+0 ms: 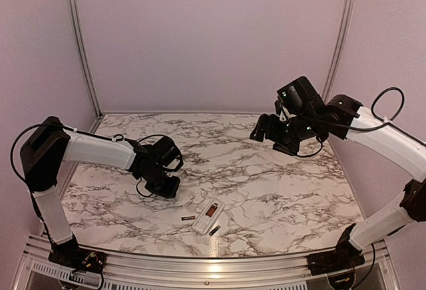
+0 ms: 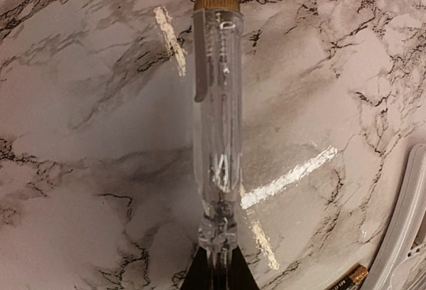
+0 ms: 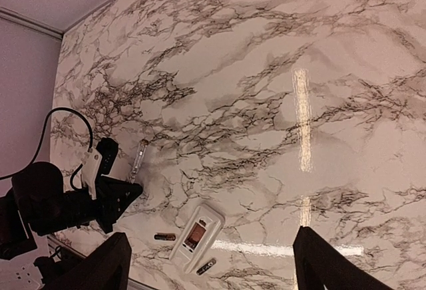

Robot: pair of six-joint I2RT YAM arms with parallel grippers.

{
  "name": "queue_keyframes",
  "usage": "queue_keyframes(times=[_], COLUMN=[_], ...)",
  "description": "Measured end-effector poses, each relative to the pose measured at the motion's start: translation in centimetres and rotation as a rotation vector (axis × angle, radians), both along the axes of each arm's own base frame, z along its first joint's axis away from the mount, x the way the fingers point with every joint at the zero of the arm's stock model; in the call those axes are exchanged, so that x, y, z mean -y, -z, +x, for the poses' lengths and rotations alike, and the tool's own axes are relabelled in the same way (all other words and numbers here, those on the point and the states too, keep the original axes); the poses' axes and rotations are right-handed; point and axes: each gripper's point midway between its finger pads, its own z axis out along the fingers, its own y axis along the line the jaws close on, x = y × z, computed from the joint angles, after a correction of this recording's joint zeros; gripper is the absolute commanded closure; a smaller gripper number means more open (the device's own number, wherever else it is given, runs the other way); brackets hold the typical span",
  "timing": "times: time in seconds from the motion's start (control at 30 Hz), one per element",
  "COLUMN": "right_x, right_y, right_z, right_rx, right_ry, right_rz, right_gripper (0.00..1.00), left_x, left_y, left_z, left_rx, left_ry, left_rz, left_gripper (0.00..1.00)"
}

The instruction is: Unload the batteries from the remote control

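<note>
batteries [image 1: 188, 218] lie beside remote control [image 1: 207, 216], left end effector [image 2: 217, 270] gripping clear stick [image 2: 217, 104]

The table top [image 1: 279, 190] has a white marble pattern with dark grey and black veins. The remote control [image 1: 207, 215] is white, and its recess is orange-brown and dark. The batteries [image 1: 188, 218] are black, one with a gold band at its end. The transparent stick [image 2: 217, 124] has a golden-brown cap [image 2: 216, 0]. The left arm [image 1: 93, 149] and the right arm [image 1: 389, 140] are white with black joints. The walls [image 1: 213, 37] are pale lilac-pink.
</note>
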Motion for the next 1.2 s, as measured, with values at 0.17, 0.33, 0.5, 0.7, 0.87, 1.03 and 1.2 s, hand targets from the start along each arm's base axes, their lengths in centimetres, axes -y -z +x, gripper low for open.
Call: queue_keyframes(times=[0.17,0.33,0.5,0.7,0.87,1.03,1.2], right_x=[0.0,0.2,0.7,1.1,1.4,1.7,1.7], right_y=[0.1,0.9,1.5,1.1,0.9,0.1,-2.3], right_z=[0.0,-0.2,-0.7,-0.8,-0.7,-0.3,0.5], right_rx=[-0.002,-0.016,-0.025,-0.016,-0.002,0.028,0.107], right_ry=[0.000,0.001,0.008,0.019,0.031,0.039,0.026], right_rz=[-0.002,-0.015,-0.021,-0.012,-0.021,-0.039,-0.039], right_gripper=[0.17,0.17,0.16,0.16,0.15,0.14,0.02], left_x=[0.1,0.5,0.7,0.8,0.7,1.7,2.2], left_y=[0.0,-0.2,-0.3,-0.4,-1.2,-5.1,-11.5], left_z=[0.0,0.1,0.1,0.1,0.0,1.2,3.1], left_rx=[-0.009,-0.018,-0.022,-0.024,-0.035,0.026,0.158], left_ry=[-0.016,-0.022,-0.026,-0.023,-0.024,-0.016,-0.027], left_rz=[-0.005,-0.023,-0.030,-0.036,-0.023,-0.069,-0.145], left_gripper=[0.80,0.64,0.58,0.44,0.16,0.01,0.01])
